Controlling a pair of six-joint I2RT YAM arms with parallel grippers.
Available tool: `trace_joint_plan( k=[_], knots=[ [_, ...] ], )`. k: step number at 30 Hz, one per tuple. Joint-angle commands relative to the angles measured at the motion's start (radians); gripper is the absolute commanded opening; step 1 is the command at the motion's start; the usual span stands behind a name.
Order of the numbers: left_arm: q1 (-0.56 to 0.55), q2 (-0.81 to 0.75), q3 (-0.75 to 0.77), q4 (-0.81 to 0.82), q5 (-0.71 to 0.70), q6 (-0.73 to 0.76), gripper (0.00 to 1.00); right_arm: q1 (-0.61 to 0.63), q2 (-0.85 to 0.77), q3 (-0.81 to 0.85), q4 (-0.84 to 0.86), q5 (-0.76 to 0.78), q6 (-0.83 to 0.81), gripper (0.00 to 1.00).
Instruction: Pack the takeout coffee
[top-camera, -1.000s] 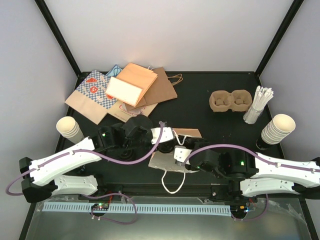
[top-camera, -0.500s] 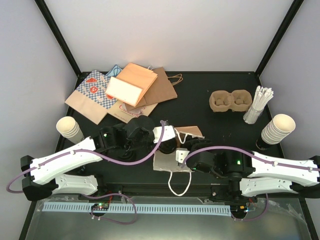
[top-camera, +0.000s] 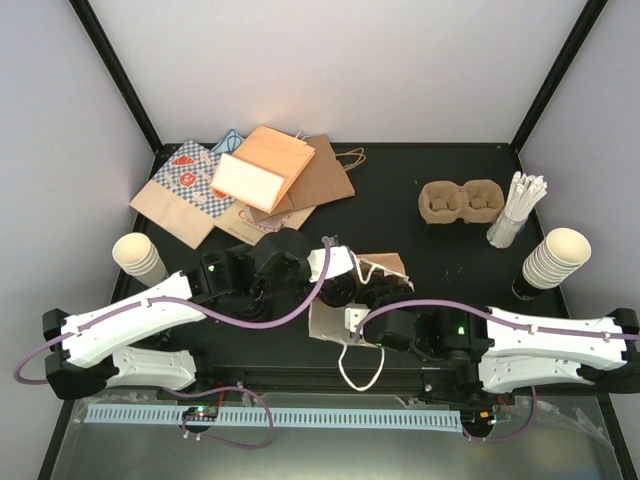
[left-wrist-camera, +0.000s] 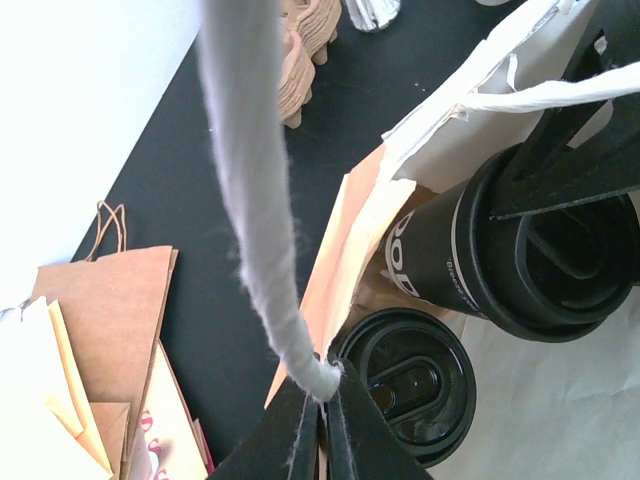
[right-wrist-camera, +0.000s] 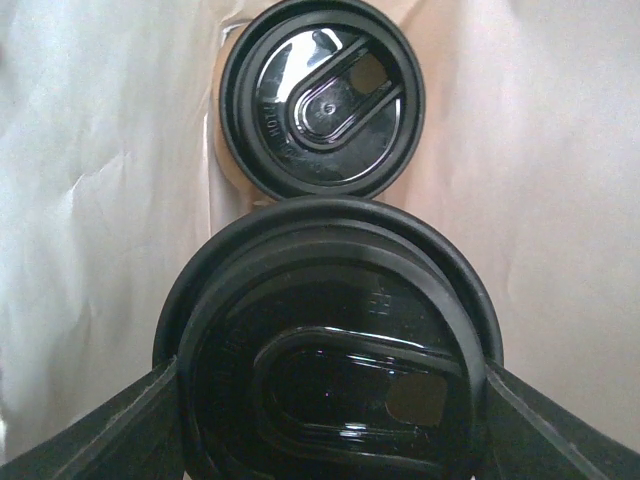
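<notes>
Black table, pale walls on three sides. Pale paper bag sits at 6 o'clock of the table's middle. Left gripper is pinched tight on its cord handle, holding the mouth up. Right gripper is clamped on a dark lidded cup at the bag's mouth. A second cup sits deeper, at the first one's 9 o'clock; whether they touch is unclear. Risks, as I judge them: the cord slips and the mouth drops onto the lid; pushing in knocks the deeper cup; a grip near the rim pops the lid. Only the right wrist view shows both lids in line. Only the left wrist view shows the pinch and the cup wall. Only the top view shows the whole carrier, cupless, well apart at 2 o'clock.
</notes>
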Motion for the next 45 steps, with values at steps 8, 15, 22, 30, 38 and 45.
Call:
trace_joint_plan(
  k=[8,15,22,30,38,45],
  knots=[
    [-0.04,-0.01,0.003,0.029,-0.001,-0.004,0.04,0.032,0.029,-0.066,0.033,0.047,0.057,0.56],
    [-0.055,-0.012,-0.003,0.025,0.021,-0.052,0.09,0.033,0.017,-0.11,0.032,0.06,0.067,0.56],
    [-0.06,-0.036,-0.02,0.026,0.058,-0.082,0.03,0.038,0.026,-0.123,0.069,0.032,0.089,0.56],
    [-0.061,-0.067,-0.02,-0.048,-0.009,-0.114,0.02,0.1,0.114,-0.089,0.154,0.035,0.101,0.56],
    [-0.061,-0.149,-0.05,-0.148,-0.055,-0.148,0.02,0.111,0.2,-0.066,0.298,0.042,0.036,0.56],
    [-0.063,-0.212,-0.105,-0.152,0.033,-0.207,0.08,0.112,0.219,-0.072,0.329,0.04,0.019,0.56]
  ],
)
